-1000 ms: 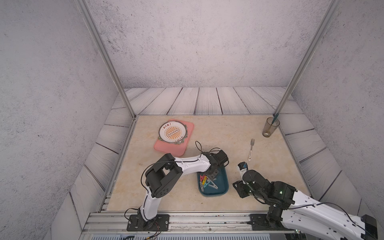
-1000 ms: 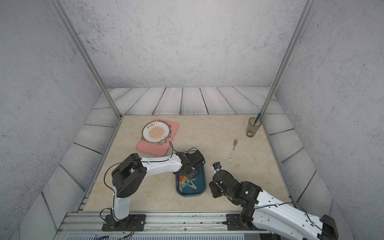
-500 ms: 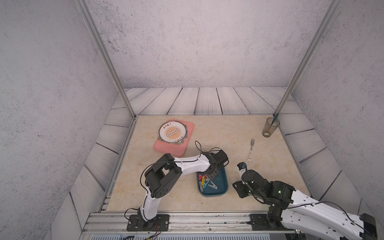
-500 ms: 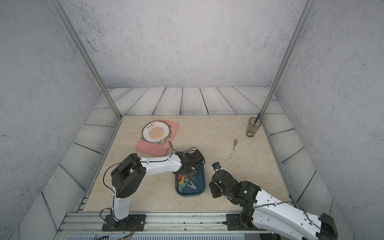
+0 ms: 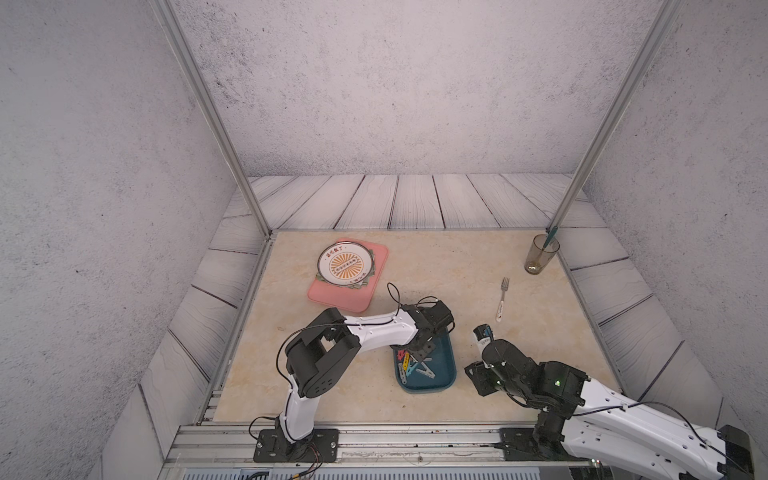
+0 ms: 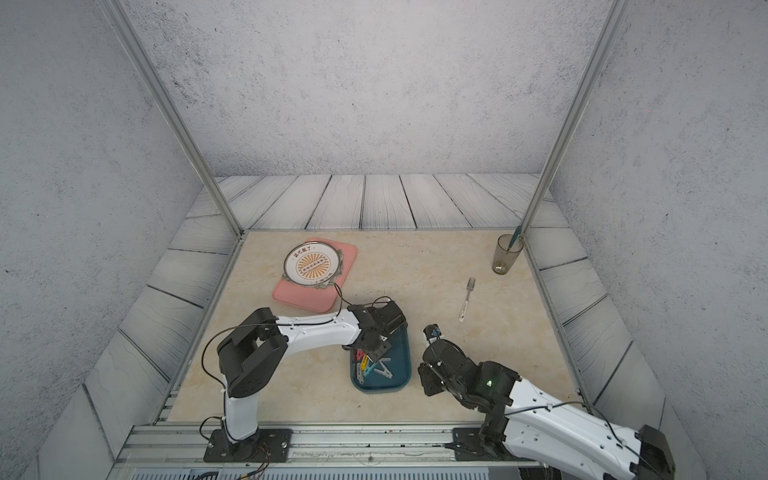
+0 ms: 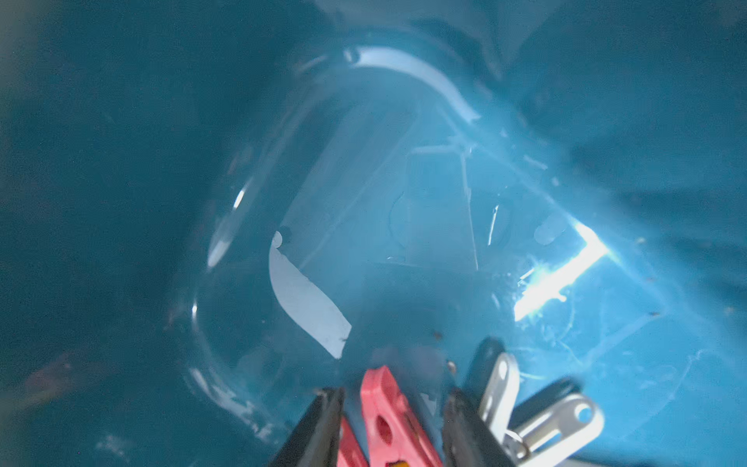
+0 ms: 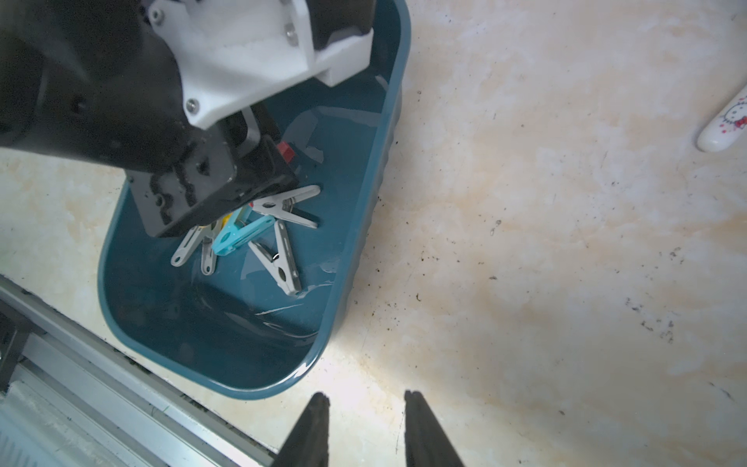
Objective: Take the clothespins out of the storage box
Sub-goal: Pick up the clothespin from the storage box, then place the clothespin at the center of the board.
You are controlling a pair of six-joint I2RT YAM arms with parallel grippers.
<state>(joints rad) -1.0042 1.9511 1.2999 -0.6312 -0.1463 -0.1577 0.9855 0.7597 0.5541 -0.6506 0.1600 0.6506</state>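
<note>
Red A-shaped clothespin (image 7: 384, 420) is straddled by left gripper (image 7: 395, 395) in glossy storage box (image 8: 390, 121); grip unclear. Right gripper (image 8: 366, 397) is parted, empty.

I note the dark teal rectangular plastic storage box (image 8: 226, 335) is glossy, reflecting light. The small grey, teal and red plastic clothespins (image 8: 279, 258) look matt. The beige marble-patterned tabletop (image 8: 545, 242) appears smooth, grit-specked.

Two black fingers (image 7: 323, 420) stand apart on either side of a red clothespin (image 7: 384, 408) on the teal storage box (image 7: 121, 202) floor. A grey clothespin (image 7: 499, 390) lies just beside one finger.
</note>
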